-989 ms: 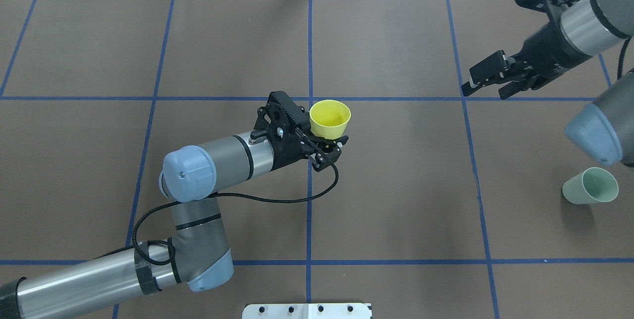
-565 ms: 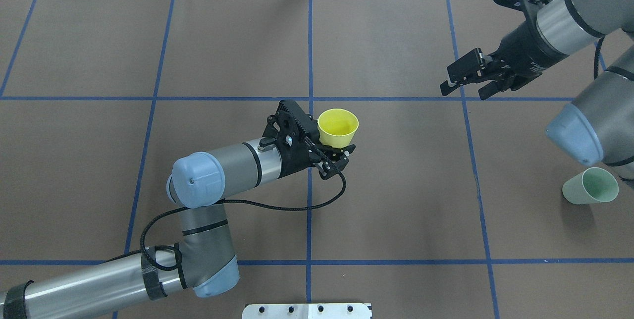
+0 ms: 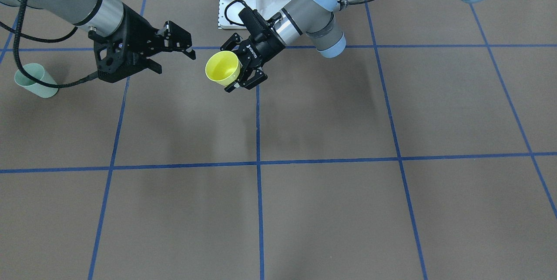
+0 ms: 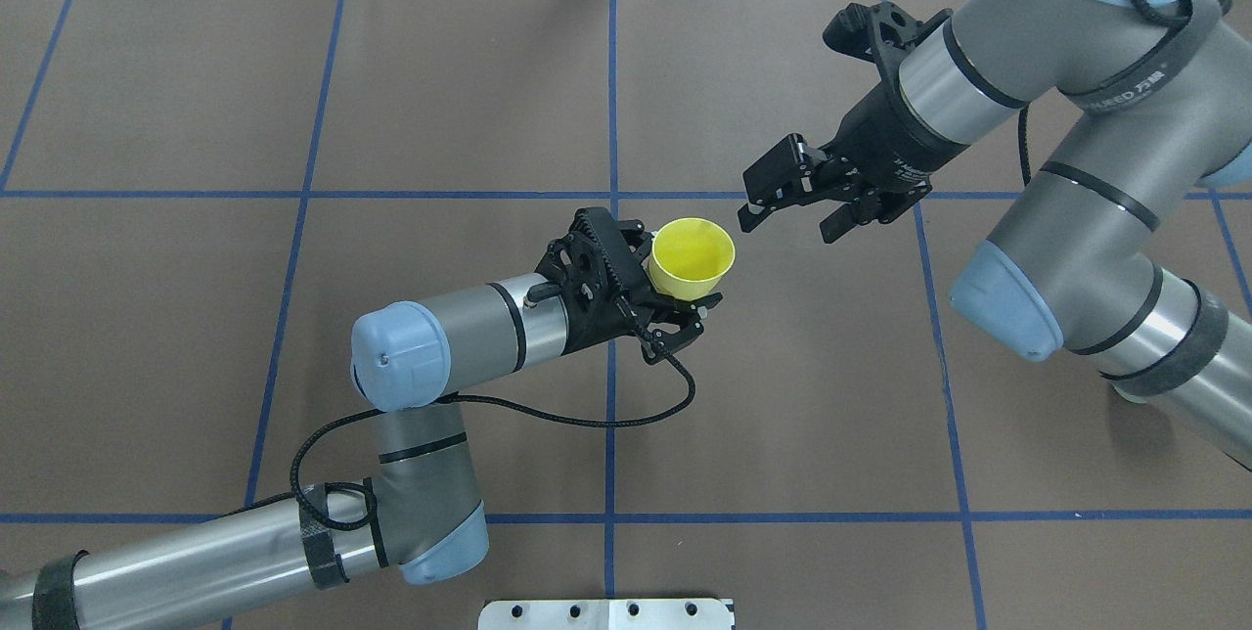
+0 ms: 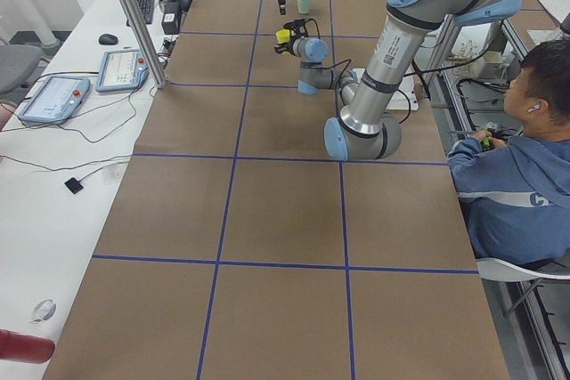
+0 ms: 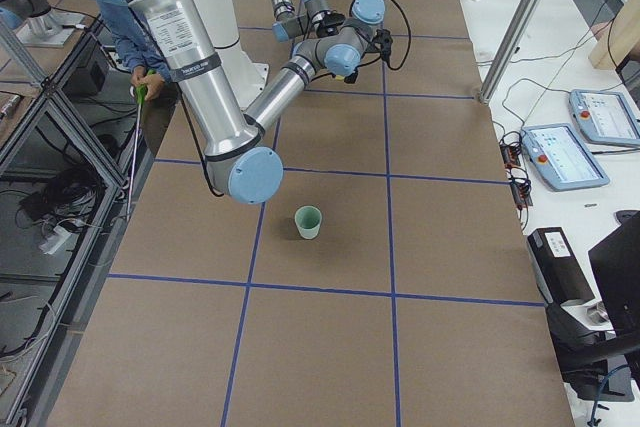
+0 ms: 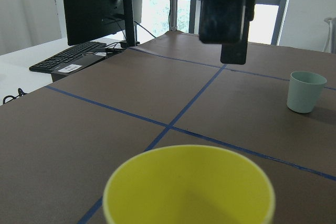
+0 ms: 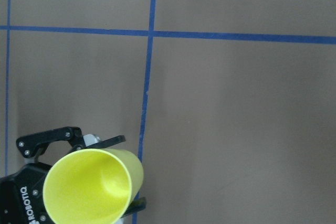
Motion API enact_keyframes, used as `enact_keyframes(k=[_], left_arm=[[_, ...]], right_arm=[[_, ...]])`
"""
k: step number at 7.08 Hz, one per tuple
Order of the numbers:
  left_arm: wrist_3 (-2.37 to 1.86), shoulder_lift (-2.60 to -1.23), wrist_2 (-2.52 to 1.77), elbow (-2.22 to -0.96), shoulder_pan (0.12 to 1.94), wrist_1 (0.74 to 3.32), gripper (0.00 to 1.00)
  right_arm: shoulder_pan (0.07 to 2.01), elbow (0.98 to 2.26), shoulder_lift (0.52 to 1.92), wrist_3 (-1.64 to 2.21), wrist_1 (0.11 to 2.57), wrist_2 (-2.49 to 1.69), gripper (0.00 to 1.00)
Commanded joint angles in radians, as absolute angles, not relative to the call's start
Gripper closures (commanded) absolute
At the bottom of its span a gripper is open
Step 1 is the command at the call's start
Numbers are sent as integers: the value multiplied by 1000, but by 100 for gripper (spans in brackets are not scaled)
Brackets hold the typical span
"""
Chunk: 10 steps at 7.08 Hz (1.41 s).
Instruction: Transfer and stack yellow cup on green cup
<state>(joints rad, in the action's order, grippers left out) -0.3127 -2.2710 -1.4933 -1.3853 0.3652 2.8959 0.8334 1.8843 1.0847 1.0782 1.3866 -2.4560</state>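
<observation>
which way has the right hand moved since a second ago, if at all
Yes. The right hand crossed the tape line leftward, toward the yellow cup, in the overhead view.

One yellow cup (image 4: 693, 253), one green cup (image 6: 308, 222), two claws (image 4: 677, 290) (image 4: 790, 219)

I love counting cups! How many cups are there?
2. The yellow cup is in the left gripper, near the middle; the green cup stands far to the robot's right. None seems hidden.
</observation>
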Motion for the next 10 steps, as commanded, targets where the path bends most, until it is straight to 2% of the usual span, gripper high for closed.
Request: enact_keyframes(k=[1, 4, 5, 6, 7, 8, 10], left_arm=[[-310, -2295, -1490, -1365, 361, 2907, 54], [-311, -2307, -1493, -1370, 360, 2907, 55], [-311, -2307, -1493, -1373, 359, 2907, 55], [-311, -2306, -1493, -1374, 359, 2907, 55], [-311, -2306, -1493, -1374, 359, 2908, 55], [-313, -2307, -1491, -1376, 359, 2908, 55], [-319, -2316, -1488, -1378, 347, 2907, 55]], right_arm=[[787, 1850, 1054, 1100, 1387, -2419, 2], [770, 1838, 1058, 1100, 1382, -2411, 6], [770, 1839, 1061, 1098, 1381, -2411, 11], [776, 1847, 1066, 1098, 1379, -2416, 19], [776, 1851, 1068, 1098, 1379, -2413, 34], [776, 1852, 1068, 1098, 1379, -2416, 54], [776, 1852, 1068, 1098, 1379, -2418, 68]])
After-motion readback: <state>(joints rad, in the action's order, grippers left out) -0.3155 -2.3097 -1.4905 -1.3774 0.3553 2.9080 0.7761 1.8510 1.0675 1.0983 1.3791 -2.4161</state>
